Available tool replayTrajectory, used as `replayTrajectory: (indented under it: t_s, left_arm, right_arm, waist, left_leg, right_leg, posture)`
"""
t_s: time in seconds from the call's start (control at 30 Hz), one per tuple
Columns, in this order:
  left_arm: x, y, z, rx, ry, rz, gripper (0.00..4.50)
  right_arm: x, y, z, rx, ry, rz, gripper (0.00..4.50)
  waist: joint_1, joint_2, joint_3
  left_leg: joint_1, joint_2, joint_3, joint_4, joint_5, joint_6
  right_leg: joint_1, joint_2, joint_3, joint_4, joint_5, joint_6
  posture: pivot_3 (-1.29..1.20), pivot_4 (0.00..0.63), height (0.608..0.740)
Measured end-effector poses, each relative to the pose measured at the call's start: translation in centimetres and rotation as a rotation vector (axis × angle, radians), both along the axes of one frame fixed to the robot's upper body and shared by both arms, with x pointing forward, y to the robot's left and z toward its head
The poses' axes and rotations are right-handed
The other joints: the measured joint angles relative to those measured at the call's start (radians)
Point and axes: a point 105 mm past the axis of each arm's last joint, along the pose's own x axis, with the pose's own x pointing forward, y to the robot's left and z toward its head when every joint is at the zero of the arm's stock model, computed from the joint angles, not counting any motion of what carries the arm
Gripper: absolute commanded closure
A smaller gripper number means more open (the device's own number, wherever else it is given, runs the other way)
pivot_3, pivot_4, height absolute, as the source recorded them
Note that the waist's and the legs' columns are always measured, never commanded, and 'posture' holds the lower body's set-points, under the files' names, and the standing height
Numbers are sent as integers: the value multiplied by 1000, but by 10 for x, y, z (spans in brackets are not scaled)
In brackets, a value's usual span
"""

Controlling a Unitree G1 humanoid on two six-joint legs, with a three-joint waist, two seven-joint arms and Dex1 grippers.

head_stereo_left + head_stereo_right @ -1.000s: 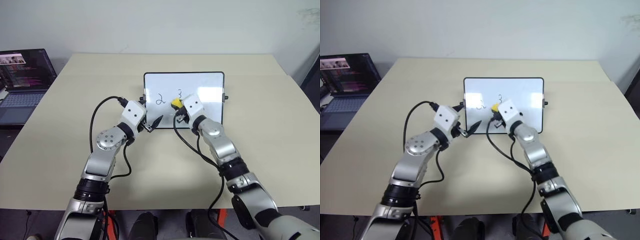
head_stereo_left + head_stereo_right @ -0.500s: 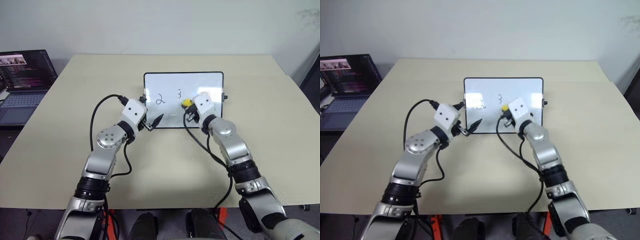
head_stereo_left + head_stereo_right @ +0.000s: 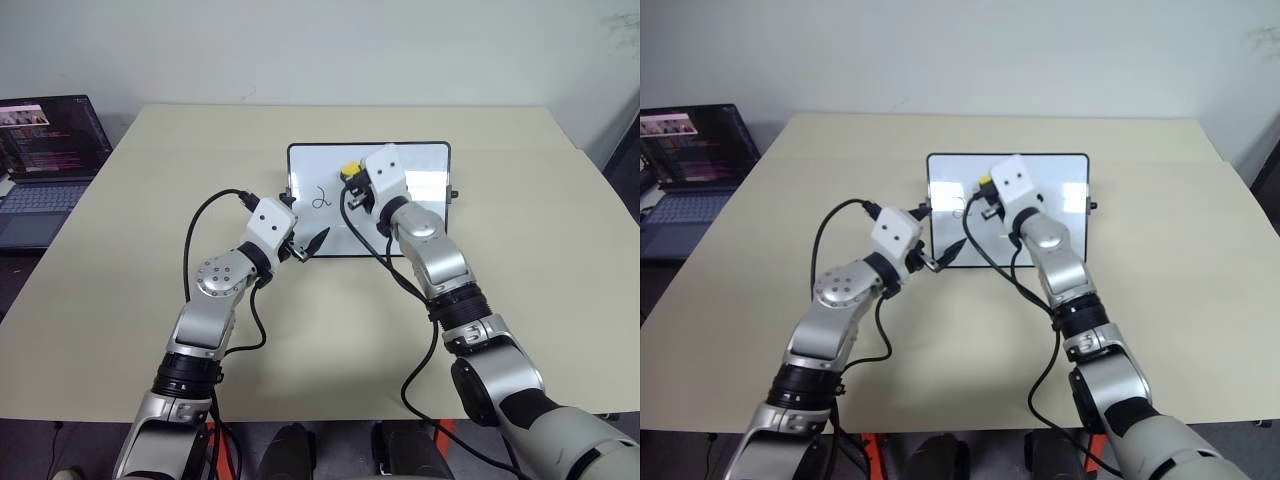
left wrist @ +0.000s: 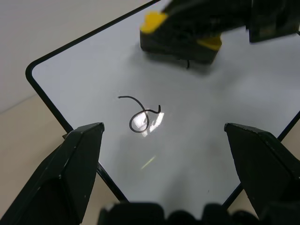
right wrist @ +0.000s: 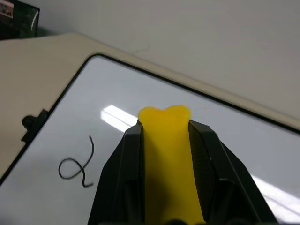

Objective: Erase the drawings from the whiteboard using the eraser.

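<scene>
Your right gripper (image 5: 165, 140) is pinching the eraser (image 3: 350, 170) tight between its two black fingers (image 5: 127, 159); the yellow block is sticking out past the fingertips and is sitting over the upper middle of the whiteboard (image 3: 420, 160), near the far edge. In the left wrist view you are seeing the eraser's dark underside down against the glossy white surface, though whether it is truly pressing there you cannot tell.

The whiteboard is propped up at a tilt on the beige table (image 3: 120, 270), roughly at the middle of it, with its thin black frame and a small black knob (image 3: 455, 196) at its right short side; your laptop (image 3: 45, 150) is glowing well apart at the far left, off the table's edge.

Of the drawings, you are looking at one clear mark, the looped 2 (image 3: 320, 199), on the left part of the board, just beside the eraser and apart from it; a tiny dark stroke is peeking out under the eraser's edge in the left wrist view.

Your left gripper (image 3: 310, 243) is hovering at the board's near left corner, its fingers (image 4: 70, 168) standing wide apart and holding nothing; the 2 is lying between them in that arm's own view.
</scene>
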Motion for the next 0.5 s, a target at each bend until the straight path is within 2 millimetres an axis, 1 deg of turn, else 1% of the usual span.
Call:
replayTrajectory:
  t_s: [0.13,0.23,0.5]
  left_arm:
    - [0,0,0,-1,0,0,0]
    - [0,0,0,-1,0,1,0]
    - [-1,-1,1,-3,-3,0,0]
  right_arm:
    - [3,1,-7,-31,-35,3,3435]
    - [6,-3,-14,-38,-29,-8,3435]
    - [10,-10,-14,-54,-32,-21,3435]
  waist:
    - [-1,0,0]
    - [0,0,0]
    - [3,-1,0]
  left_leg:
    - [3,0,0,0,0,0]
    - [8,0,0,0,0,0]
    - [10,0,0,1,0,0]
  right_leg:
    - [2,0,0,2,0,0]
    - [7,0,0,3,0,0]
    - [8,0,0,7,1,0]
  posture:
    - [0,150,740]
    - [0,150,740]
    - [0,150,740]
